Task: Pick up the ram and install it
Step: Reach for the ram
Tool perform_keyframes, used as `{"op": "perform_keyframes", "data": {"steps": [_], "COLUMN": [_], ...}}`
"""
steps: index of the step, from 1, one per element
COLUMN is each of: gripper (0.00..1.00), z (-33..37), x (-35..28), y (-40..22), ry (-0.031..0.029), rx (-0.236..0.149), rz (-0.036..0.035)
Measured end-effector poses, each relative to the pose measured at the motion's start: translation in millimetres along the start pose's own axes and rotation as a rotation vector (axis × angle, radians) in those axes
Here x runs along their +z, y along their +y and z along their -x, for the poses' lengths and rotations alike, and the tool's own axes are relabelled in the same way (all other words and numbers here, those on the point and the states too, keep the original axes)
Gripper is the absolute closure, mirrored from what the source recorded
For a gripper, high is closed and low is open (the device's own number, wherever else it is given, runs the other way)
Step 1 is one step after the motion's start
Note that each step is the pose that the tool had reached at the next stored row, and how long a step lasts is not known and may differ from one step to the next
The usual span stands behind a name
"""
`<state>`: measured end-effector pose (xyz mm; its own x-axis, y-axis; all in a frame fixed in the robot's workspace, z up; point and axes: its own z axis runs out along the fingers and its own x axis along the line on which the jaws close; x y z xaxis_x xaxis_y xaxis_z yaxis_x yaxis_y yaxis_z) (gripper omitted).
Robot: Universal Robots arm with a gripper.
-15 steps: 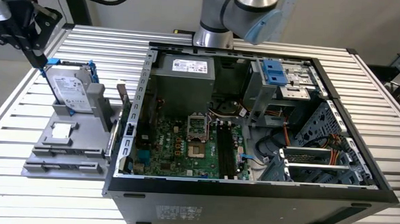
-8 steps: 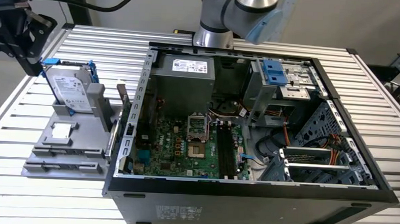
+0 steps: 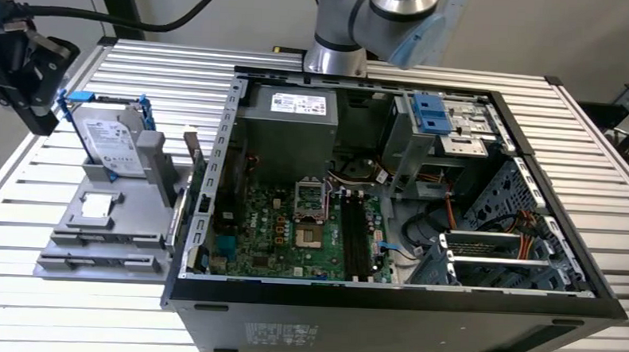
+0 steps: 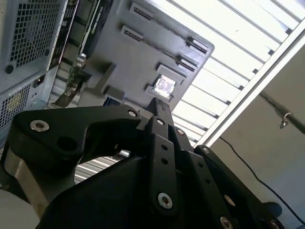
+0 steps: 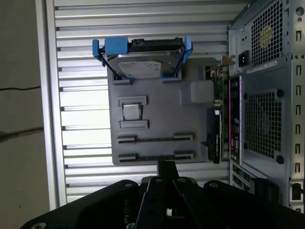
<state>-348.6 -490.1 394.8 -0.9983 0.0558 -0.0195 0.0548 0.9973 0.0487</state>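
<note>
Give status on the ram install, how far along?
Done: nothing confirmable. The grey fixture's two long slots each hold a thin ram stick; the motherboard slots are too dark to tell if any ram is seated. In hand: the gripper hangs outside the case, near the hard drive; its load is unclear. Left: seating the ram.

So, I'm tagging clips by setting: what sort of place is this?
Probably a robotics lab workbench: an open computer case on a slatted metal table, beside a grey fixture holding a hard drive.
</note>
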Motion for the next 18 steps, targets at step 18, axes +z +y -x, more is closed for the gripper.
{"op": "perform_keyframes", "data": {"steps": [18], "gripper": [1.00], "z": [0.8], "x": [0.1], "y": [-15.2], "ry": [0.0078], "rx": [0.001], "rz": [-0.0004]}}
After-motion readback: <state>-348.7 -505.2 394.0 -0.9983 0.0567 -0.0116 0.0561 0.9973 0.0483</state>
